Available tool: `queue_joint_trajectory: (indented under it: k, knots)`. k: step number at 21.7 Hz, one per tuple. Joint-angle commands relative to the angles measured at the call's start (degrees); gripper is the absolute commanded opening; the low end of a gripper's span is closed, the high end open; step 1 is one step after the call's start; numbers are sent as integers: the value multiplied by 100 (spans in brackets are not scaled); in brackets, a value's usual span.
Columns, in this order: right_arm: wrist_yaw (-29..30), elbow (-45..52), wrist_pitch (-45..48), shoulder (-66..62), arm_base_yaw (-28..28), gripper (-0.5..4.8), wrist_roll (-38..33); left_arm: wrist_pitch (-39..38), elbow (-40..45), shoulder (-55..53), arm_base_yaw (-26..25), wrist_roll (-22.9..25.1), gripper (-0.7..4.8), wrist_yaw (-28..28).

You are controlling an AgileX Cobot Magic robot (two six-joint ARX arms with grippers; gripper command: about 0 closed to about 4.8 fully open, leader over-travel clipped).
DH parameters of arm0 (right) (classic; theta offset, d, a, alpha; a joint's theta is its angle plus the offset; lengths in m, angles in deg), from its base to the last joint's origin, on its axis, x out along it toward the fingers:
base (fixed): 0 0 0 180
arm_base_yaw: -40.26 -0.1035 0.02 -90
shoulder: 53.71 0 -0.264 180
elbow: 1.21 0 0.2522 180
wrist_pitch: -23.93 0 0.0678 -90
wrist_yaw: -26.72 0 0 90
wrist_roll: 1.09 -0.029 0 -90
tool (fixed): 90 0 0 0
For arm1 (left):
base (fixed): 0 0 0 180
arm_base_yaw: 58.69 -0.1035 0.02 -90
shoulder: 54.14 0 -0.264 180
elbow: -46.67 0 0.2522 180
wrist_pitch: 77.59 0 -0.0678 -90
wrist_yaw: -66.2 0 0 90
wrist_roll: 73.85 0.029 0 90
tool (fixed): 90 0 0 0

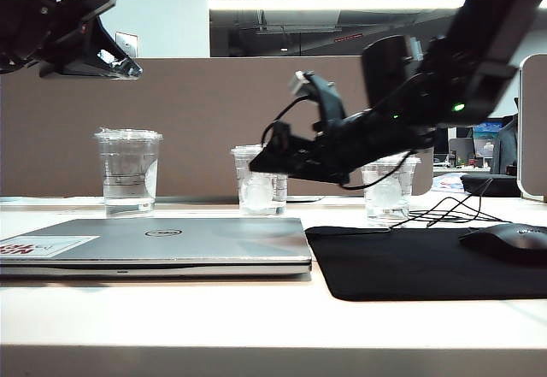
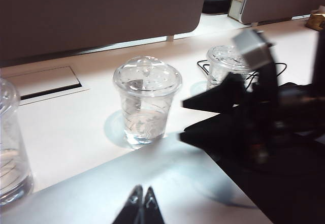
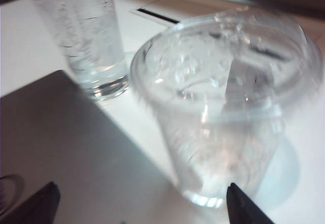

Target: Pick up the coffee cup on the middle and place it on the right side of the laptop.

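From where I stand at the table's edge, the coffee cup (image 1: 258, 182) sits in the middle of three clear cups, behind the far right corner of the closed laptop (image 1: 154, 244); the larger ringed cup (image 1: 128, 172) stands well to its left and the shortest cup (image 1: 390, 189) to its right, behind the black mouse mat (image 1: 427, 262). The right gripper (image 1: 261, 161) reaches in from the right and hangs just in front of the middle cup, partly covering it; the left gripper (image 1: 115, 62) is high up at the left, well clear of everything.

The left wrist camera shows the coffee cup (image 2: 146, 102) standing upright on the white table, domed lid on, a little water in it; the left gripper (image 2: 142, 203) has its two tips pressed together over the laptop lid; the right gripper (image 2: 198, 117) comes in beside the cup with its black fingers spread apart.

The right wrist camera looks closely at the coffee cup (image 3: 228, 112) — it fills the view, ahead of the two spread fingertips (image 3: 244, 206) of the right gripper (image 3: 139, 203) and off to the right, not yet touched as far as I can tell.

The cup looks thin-walled and light, smooth and likely slippery; a hard squeeze would probably buckle it or pop the lid. I would take it around the body below the lid rim — gently, kept upright because of the liquid.
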Motion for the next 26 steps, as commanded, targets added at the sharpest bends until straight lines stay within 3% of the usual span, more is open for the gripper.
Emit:
queue_joint_trajectory:
  k: [1,9,14,26]
  knots:
    - [-739,-291,129,-184,-162,479,168,103,-20,17,0,-17,-5,37]
    - [-1491,-708,151,-551,-258,479,164,101,-17,17,0,-17,-5,37]
    - [-1427,-1169,46,-977,-264,479,-415,92,-17,17,0,-20,-5,37]
    - [-1300,-1558,155,-1460,-262,479,-763,90,-17,17,0,-17,-5,35]
